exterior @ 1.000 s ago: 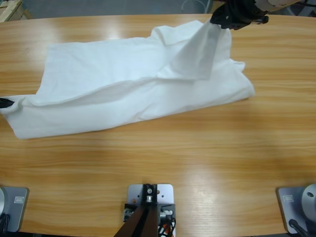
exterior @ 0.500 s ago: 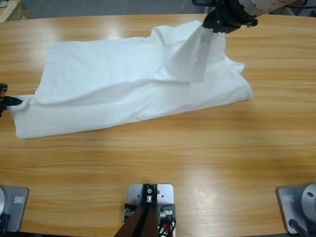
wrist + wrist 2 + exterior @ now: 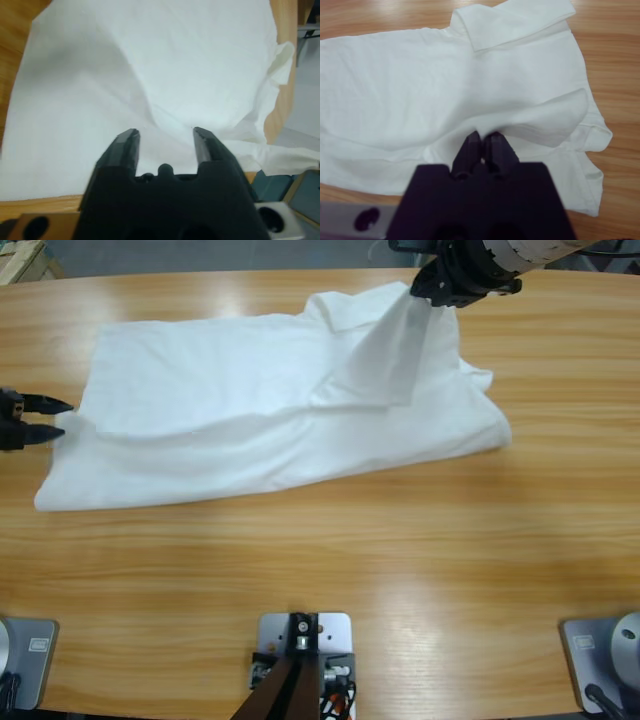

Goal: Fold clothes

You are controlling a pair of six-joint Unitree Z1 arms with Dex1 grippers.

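White cloth covers the upper middle of the wooden table in the high view: the shirt lies spread and rumpled, its long axis running across the table. At the shirt's upper right corner the right gripper pinches a flap of the cloth, which rises from the shirt as a taut panel to the jaws. At the shirt's left edge the left gripper lies with its two black jaws spread apart, their tips pointing at the cloth and just short of it, nothing between them.

In the left wrist view the left gripper has its jaws held wide, with the shirt filling most of the picture beyond the tips. No cloth lies inside the gap. A strip of table shows along the shirt's far side.

In the right wrist view the right gripper has its jaws pressed together on a fold of the shirt. The collar lies at the shirt's top edge, with bare table beside the shirt.
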